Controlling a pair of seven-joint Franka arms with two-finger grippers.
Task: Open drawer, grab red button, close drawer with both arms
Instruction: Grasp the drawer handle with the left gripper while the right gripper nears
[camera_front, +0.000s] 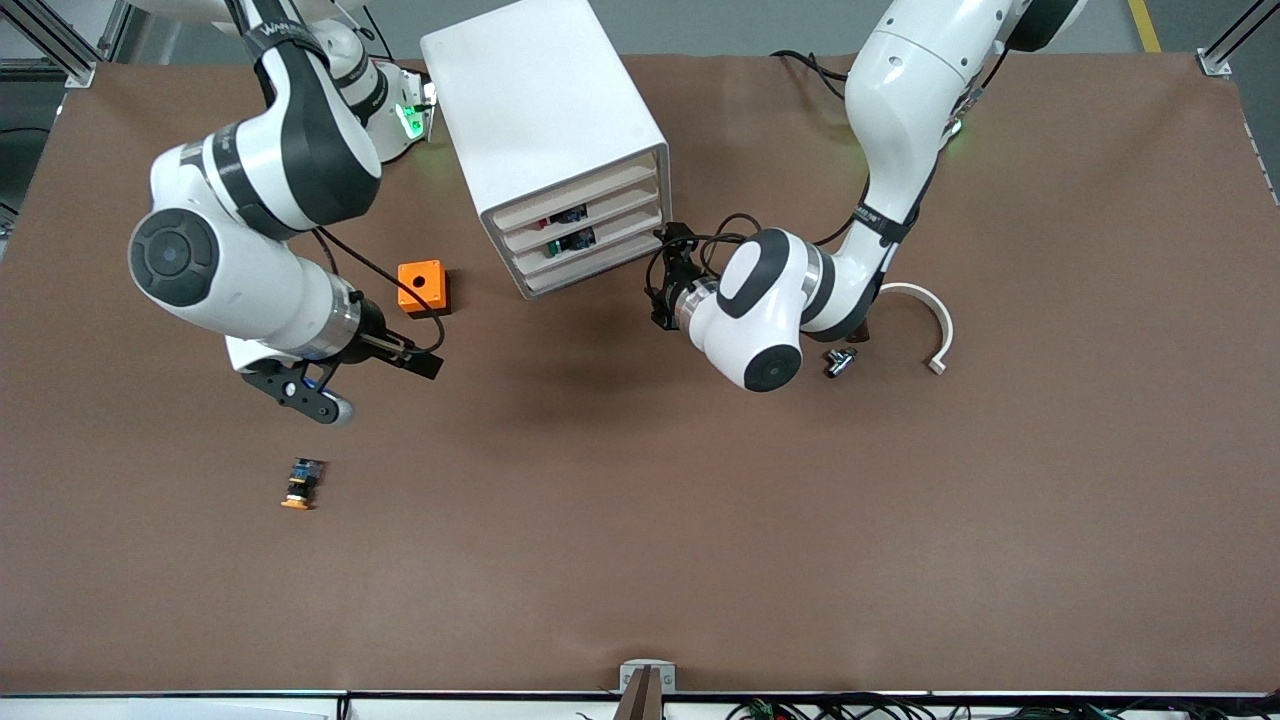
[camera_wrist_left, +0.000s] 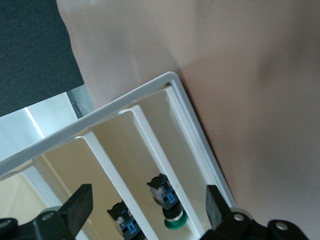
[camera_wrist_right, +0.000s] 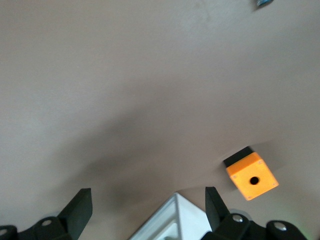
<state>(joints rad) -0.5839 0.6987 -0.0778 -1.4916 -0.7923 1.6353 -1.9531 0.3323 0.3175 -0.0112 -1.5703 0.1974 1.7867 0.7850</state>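
Brown paper covers the whole bench, and on it the things lie well apart.

Going from the right arm's end: the right claw hangs over bare bench, its fingers spread wide with nothing between them. An orange cube with a round hole sits just beside this claw, toward the cabinet, and it shows also in the right wrist view. A button with an orange-yellow cap lies near the claw, closer to the front camera; it is not the wanted one. I judge this arm waits there so it can reach in once a drawer is pulled out.

Next is the white cabinet, whose four cream drawer fronts face the left claw. All four drawers look pushed in. The red button seems to lie in an upper drawer, seen only as a small red spot through the slats. In the drawer below it a green-capped button is visible.

The left claw stands just beside the cabinet's front corner, fingers spread, holding nothing. It points at the slat fronts, probably to hook one and pull, so opening seems not yet begun.

Close to the left arm lie a small metal part and a curved white strip.
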